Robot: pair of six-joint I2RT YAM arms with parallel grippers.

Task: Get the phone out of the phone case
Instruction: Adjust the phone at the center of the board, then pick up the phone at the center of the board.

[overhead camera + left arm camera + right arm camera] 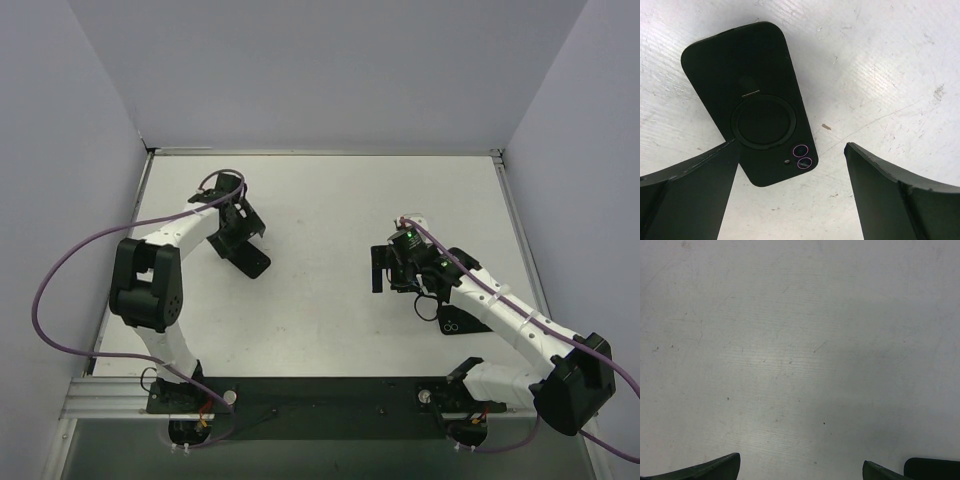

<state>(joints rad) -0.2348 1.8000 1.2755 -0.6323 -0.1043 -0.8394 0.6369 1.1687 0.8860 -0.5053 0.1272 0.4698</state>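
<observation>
The phone case (747, 95) is black, with a round ring holder on its back, and lies back-up on the white table. Two purple-rimmed lenses of the phone (802, 156) show through its corner cutout, so the phone sits inside. My left gripper (792, 146) hovers just above the case's lens end, open, its left finger (695, 195) overlapping the case's edge. From above, the case (250, 260) pokes out below the left gripper (237, 225). My right gripper (380, 270) hangs open over bare table at mid-right, seen from its wrist (801, 461) with nothing between the fingers.
A small black object with two pale rings (452, 322) lies on the table under the right forearm; I cannot tell what it is. A dark shape (932, 467) shows at the right wrist view's lower right corner. White walls enclose the table (320, 200).
</observation>
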